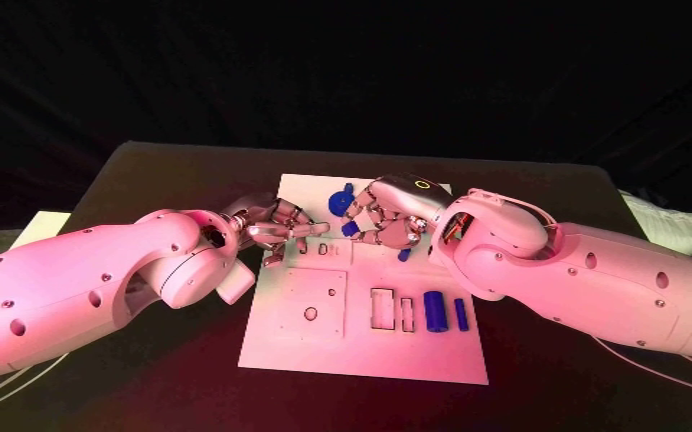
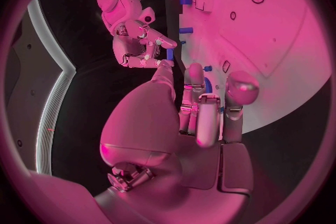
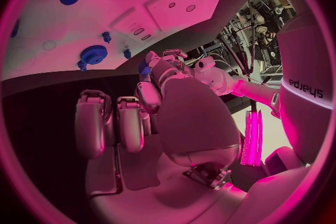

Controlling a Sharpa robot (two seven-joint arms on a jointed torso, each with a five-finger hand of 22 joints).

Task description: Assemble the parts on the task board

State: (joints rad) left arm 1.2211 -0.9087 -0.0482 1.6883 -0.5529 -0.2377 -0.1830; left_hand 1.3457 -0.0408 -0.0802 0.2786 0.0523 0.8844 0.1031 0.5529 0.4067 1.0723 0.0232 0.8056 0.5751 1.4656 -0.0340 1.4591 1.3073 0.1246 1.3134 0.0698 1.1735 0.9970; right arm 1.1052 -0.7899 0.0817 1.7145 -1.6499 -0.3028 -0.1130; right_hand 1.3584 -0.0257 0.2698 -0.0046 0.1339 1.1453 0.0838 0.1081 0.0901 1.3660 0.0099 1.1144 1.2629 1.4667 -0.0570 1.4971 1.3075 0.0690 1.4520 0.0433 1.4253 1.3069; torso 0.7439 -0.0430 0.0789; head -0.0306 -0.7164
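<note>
Blue cylinder (image 1: 434,311) lay lengthwise toward task board (image 1: 433,357) near edge. Right hand (image 1: 387,214) pinched small blue part (image 1: 351,229); left hand (image 1: 278,226) grip state indeterminate.

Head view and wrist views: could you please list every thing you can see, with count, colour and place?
Table: one, black, under everything.
Board: one, white, middle of the table.
Gear: one, blue, far part of the board, beside the right hand.
Cylinder: one, blue, thick, near right part of the board.
Rod: one, blue, thin, just right of the cylinder.
Small parts: blue, under the right hand's fingers; count cannot be told.
Left hand: silver, over the board's far left edge; whether it holds anything cannot be told.
Right hand: silver, over the board's far part; a small blue part at its fingertips.
</note>
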